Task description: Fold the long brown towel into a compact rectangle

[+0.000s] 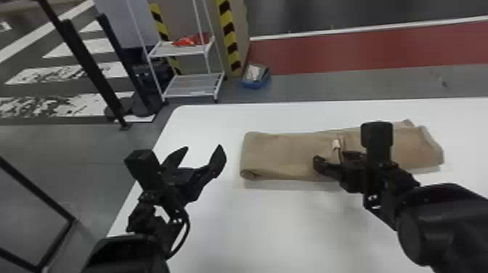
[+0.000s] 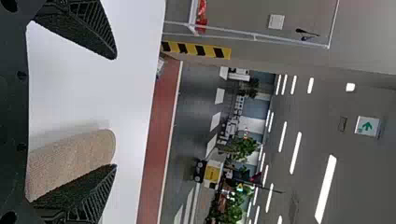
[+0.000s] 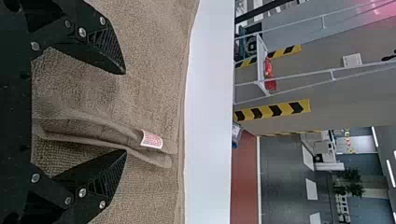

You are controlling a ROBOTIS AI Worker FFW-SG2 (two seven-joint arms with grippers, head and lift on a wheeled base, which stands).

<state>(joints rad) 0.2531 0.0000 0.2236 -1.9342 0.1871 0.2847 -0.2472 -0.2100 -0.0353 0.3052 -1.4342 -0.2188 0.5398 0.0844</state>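
The left gripper (image 1: 202, 147) is spread wide, its two black fingers well apart with nothing pinched between them, left of centre in the frame and a little way off the towel's left end. The right gripper (image 1: 329, 157) is also spread, sitting over the middle of the towel, right of centre; from the right wrist I see raised folds of cloth running between its fingers, but they aren't nipped. Whether either fingertip of the right gripper touches the cloth, I can't tell.

The long brown towel (image 1: 281, 152) lies folded on the white counter (image 1: 254, 232), in the middle right of the frame. Its long axis runs left to right, climbing slightly toward the right. The left end is a rounded fold, curled at its near corner; at the right end, layered edges stick out unevenly past one another. A small white tag (image 1: 336, 144) stands up near the towel's middle, just beside the right gripper's fingers.

A strip of counter runs between the towel and the far edge, and a broader stretch of white spreads on the near side, between the two arms. The counter's left edge slants down toward the lower left, passing behind the left arm. Beyond the far edge, upper left of centre, stands a white wire rack (image 1: 194, 84).
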